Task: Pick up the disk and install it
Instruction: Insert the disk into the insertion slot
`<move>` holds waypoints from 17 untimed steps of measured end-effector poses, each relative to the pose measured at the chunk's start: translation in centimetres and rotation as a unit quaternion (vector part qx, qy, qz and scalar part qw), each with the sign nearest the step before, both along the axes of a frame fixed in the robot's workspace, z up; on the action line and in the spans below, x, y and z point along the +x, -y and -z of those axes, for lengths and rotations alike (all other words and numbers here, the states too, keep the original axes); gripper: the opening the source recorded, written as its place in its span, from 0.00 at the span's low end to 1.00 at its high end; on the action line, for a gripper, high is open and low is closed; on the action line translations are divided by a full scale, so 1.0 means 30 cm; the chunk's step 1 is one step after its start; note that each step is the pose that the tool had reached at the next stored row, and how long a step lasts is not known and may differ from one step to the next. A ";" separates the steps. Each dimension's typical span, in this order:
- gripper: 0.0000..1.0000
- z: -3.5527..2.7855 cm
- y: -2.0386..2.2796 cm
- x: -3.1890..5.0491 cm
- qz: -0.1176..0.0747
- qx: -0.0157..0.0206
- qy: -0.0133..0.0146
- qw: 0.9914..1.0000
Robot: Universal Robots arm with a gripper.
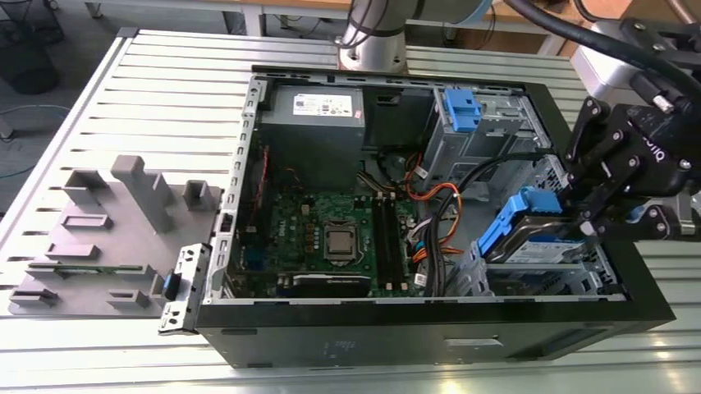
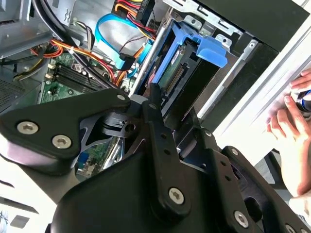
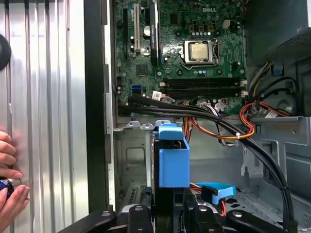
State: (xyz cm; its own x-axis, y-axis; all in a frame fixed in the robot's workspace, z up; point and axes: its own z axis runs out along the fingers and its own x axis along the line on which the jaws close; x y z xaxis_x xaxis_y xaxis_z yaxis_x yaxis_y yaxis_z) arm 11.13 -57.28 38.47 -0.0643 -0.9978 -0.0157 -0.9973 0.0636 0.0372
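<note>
Hand (image 1: pixel 589 223) clasps the disk (image 1: pixel 546 248) — tilted above the drive cage (image 1: pixel 515 277).

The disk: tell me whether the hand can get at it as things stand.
Looks like yes: the hand is right at the disk, which stands between its fingers; the black cables run clear of it.

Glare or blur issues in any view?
Exterior view: glare streaks on the table, front slats. Second wrist view: background beyond the case blown white. First wrist view: disk sharp, hand at the edge soft, table bright.
</note>
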 end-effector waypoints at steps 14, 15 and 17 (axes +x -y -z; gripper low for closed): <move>0.35 0.085 0.000 0.000 0.000 -0.002 0.000 1.000; 0.35 0.090 0.000 0.000 0.000 -0.003 0.000 1.000; 0.35 0.103 0.000 0.000 0.000 -0.003 0.000 1.000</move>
